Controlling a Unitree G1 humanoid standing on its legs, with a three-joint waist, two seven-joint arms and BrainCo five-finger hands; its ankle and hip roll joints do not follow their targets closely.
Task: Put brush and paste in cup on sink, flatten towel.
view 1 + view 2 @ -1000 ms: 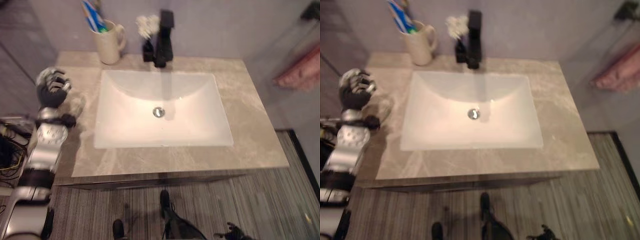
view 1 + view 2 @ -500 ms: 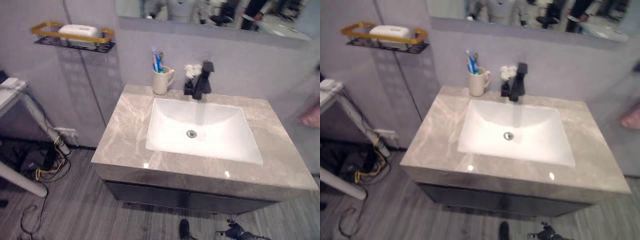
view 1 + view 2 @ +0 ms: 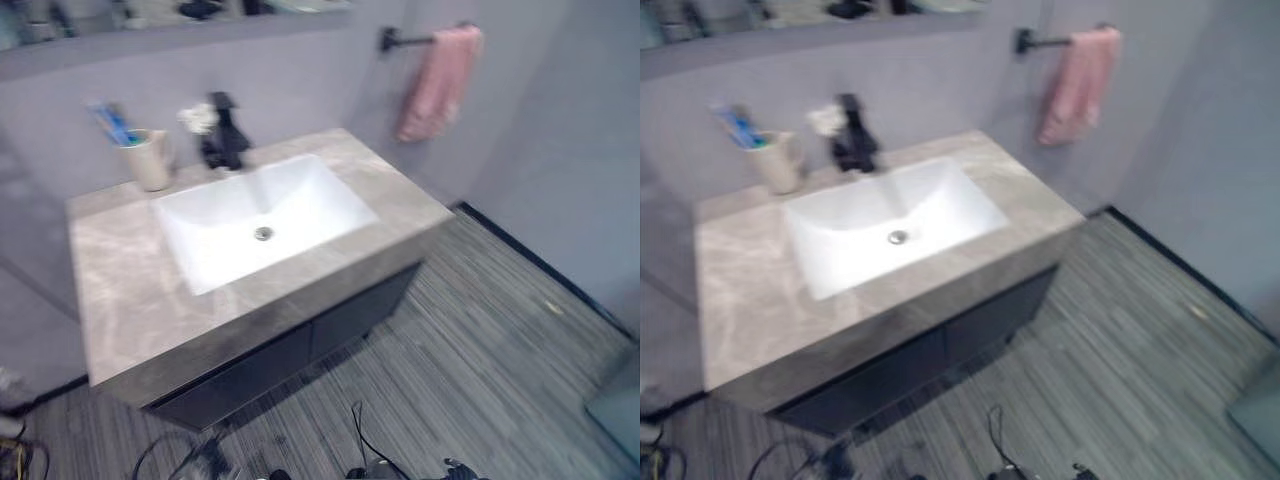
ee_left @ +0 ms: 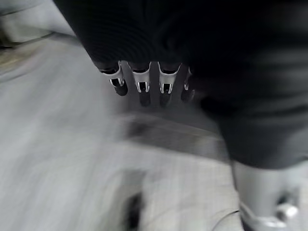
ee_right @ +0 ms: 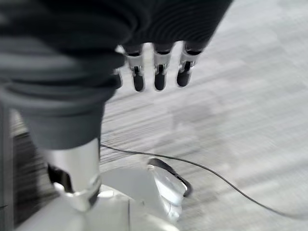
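Left wrist view: left hand [image 4: 144, 82] hangs over grey floor [image 4: 57, 144], fingers straight and relaxed, holding nothing. Right wrist view: right hand [image 5: 156, 72] likewise loose and empty above striped floor. Head views: both hands well apart from counter [image 3: 130, 300]. Cup [image 3: 150, 160] stands at back corner of counter beside white sink [image 3: 255, 215], brush and paste [image 3: 112, 124] upright inside. Black tap [image 3: 225, 130] just beside cup. Pink towel [image 3: 438, 80] hangs bunched on wall bar [image 3: 405, 40], far from either hand.
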